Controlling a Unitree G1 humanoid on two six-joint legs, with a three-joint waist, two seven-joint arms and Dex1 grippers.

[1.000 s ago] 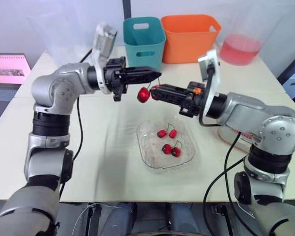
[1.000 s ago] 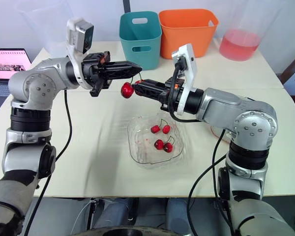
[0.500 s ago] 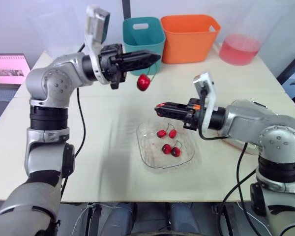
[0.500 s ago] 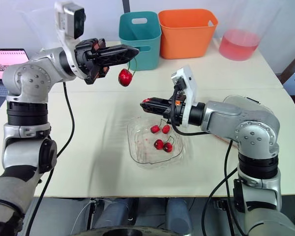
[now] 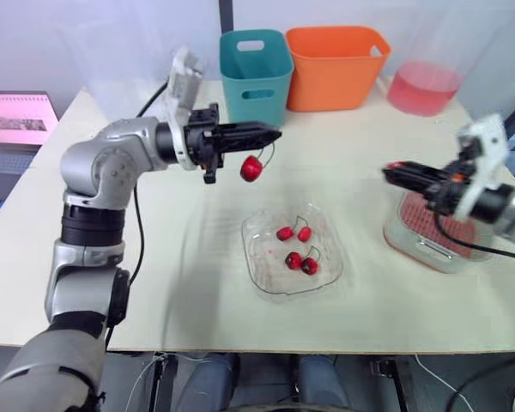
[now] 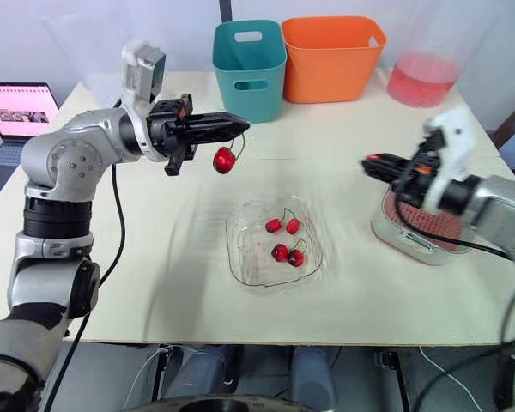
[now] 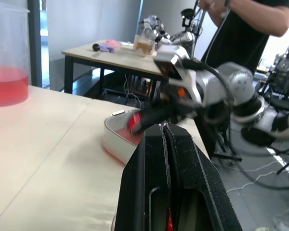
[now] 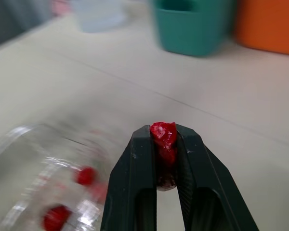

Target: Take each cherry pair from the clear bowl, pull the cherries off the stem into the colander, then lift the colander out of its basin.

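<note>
My left gripper [image 5: 275, 134] is shut on a thin stem above the table, behind the clear bowl [image 5: 262, 257]. One red cherry [image 5: 251, 168] hangs from that stem. Two cherry pairs [image 5: 295, 233] lie in the bowl. My right gripper [image 5: 390, 173] is shut on a single cherry [image 8: 164, 137] and hovers at the left edge of the red colander [image 5: 416, 221], which sits in its white basin [image 6: 403, 245] at the right. In the left wrist view the fingers [image 7: 154, 159] are pressed together.
A teal bin [image 5: 256, 60] and an orange bin [image 5: 335, 51] stand at the back. A clear jug of pink liquid [image 5: 425, 86] is at the back right, a laptop [image 5: 17, 120] at the far left. A person [image 7: 241, 29] stands beyond the table.
My right gripper has swung right with its cherry, from over the bowl to the colander's edge. My left gripper has dropped a little with the hanging cherry.
</note>
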